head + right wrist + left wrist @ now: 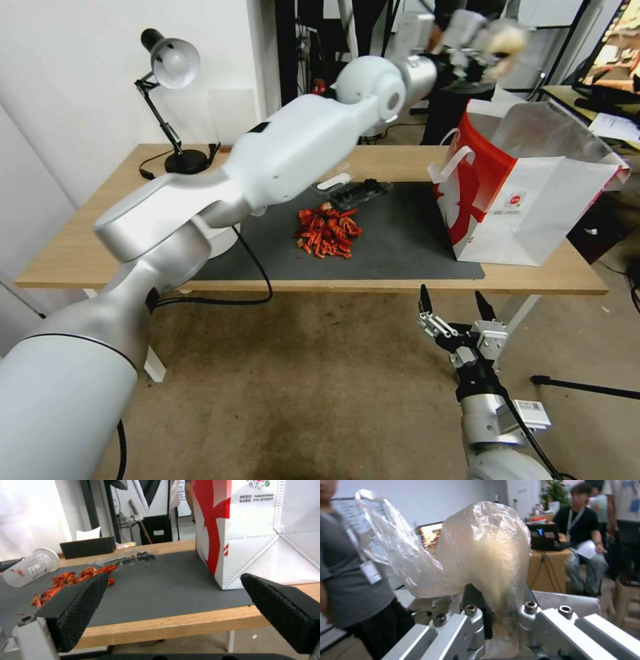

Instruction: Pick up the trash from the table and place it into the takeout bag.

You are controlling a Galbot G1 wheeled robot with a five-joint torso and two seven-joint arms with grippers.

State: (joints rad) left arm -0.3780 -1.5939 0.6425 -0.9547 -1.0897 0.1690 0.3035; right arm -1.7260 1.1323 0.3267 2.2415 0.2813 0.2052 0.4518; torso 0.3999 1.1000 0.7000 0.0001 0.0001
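My left gripper (485, 45) is raised high over the far side of the takeout bag (527, 193), shut on a whitish food lump in clear wrap (486, 555); loose wrap trails off to one side. The bag stands open on the right end of the table (80, 253), white with a red side panel (208, 517) and foil lining. Red food scraps (327, 232) lie piled on the dark grey mat (400, 247). A clear plastic cup (31, 567) lies on its side past the scraps. My right gripper (453, 310) hangs open in front of the table, above the height of its top, with nothing between its fingers.
A clear tray of dark berries (360, 193) and a small white piece (333, 181) lie behind the scraps. A black desk lamp (170, 67) stands at the table's back left, its cable lying beside it. People and desks are behind the table.
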